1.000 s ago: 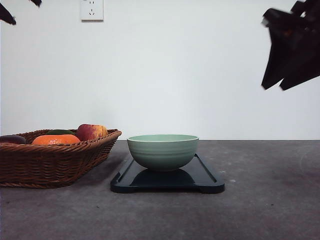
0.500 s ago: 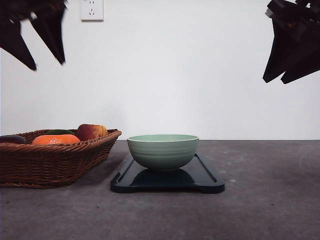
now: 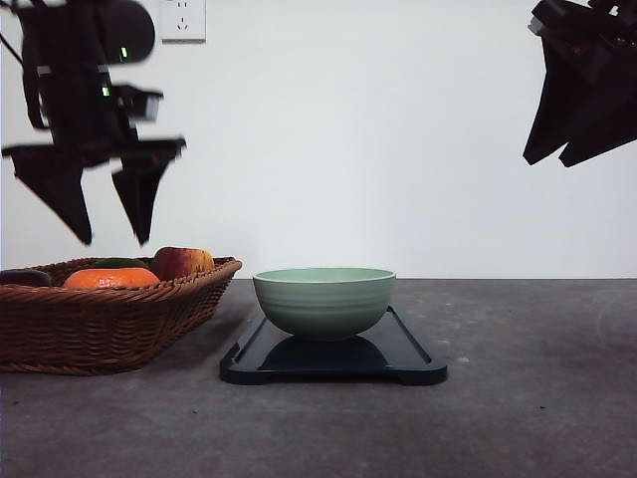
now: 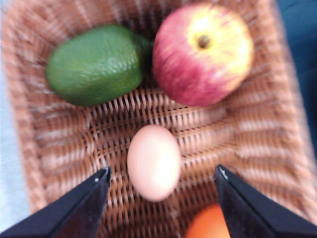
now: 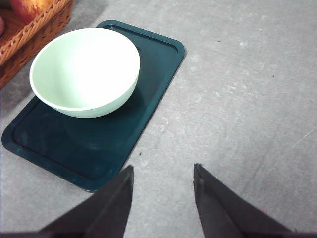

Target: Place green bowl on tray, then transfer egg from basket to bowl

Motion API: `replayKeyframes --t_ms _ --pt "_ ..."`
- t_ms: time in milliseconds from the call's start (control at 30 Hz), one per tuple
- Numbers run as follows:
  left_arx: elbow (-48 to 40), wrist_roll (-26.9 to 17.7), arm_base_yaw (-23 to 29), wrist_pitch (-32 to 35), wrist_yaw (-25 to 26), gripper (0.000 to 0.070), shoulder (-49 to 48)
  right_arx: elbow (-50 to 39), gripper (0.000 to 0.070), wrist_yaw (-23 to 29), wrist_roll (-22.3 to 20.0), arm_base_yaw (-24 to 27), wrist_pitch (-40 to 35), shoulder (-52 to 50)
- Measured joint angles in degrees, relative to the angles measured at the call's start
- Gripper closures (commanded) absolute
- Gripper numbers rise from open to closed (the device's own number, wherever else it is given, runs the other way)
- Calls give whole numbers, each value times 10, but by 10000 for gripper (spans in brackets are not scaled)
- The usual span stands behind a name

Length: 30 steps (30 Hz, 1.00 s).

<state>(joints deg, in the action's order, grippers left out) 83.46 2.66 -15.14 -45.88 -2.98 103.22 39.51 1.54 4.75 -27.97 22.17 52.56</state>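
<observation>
The green bowl (image 3: 324,301) sits upright on the black tray (image 3: 408,357) at the table's middle; from the right wrist the bowl (image 5: 84,71) is empty and stands toward one end of the tray (image 5: 148,74). The egg (image 4: 154,161) lies on the wicker floor of the basket (image 4: 208,134), between the spread fingers of my left gripper (image 4: 161,173), which is open and above it. In the front view the left gripper (image 3: 105,234) hangs just over the basket (image 3: 100,319). My right gripper (image 3: 557,159) is open, high at the right; its fingertips (image 5: 124,186) frame bare table.
A red-yellow apple (image 4: 202,53), a green avocado (image 4: 94,64) and an orange fruit (image 4: 208,225) lie close around the egg. The apple (image 3: 182,262) and orange fruit (image 3: 111,278) rise above the basket rim. A wall socket (image 3: 183,20) is behind. Open grey table (image 5: 247,99) lies right of the tray.
My left gripper has come down from the top left corner to just above the basket. The right gripper rose slightly and then held still. Bowl and tray have not moved.
</observation>
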Motion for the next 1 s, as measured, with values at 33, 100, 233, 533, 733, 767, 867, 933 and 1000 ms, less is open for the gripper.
replayKeyframes --t_ms 33,100,233,533,733,767,867,933,1000 --pt "0 0 0 3 -1 269 8 0 463 0 0 0 0 0" --pt "0 0 0 7 -1 269 24 0 463 0 0 0 0 0" --pt "0 0 1 10 -1 269 53 0 463 0 0 0 0 0" --pt "1 0 6 24 -2 269 77 0 463 0 0 0 0 0" --pt "1 0 11 24 -2 270 87 0 463 0 0 0 3 0" --pt "1 0 12 24 -2 271 87 0 463 0 0 0 3 0" --pt "1 0 11 25 -2 308 87 0 463 0 0 0 3 0" --pt "1 0 11 27 -2 375 87 0 463 0 0 0 3 0" --pt "1 0 11 32 -2 403 87 0 463 0 0 0 3 0"
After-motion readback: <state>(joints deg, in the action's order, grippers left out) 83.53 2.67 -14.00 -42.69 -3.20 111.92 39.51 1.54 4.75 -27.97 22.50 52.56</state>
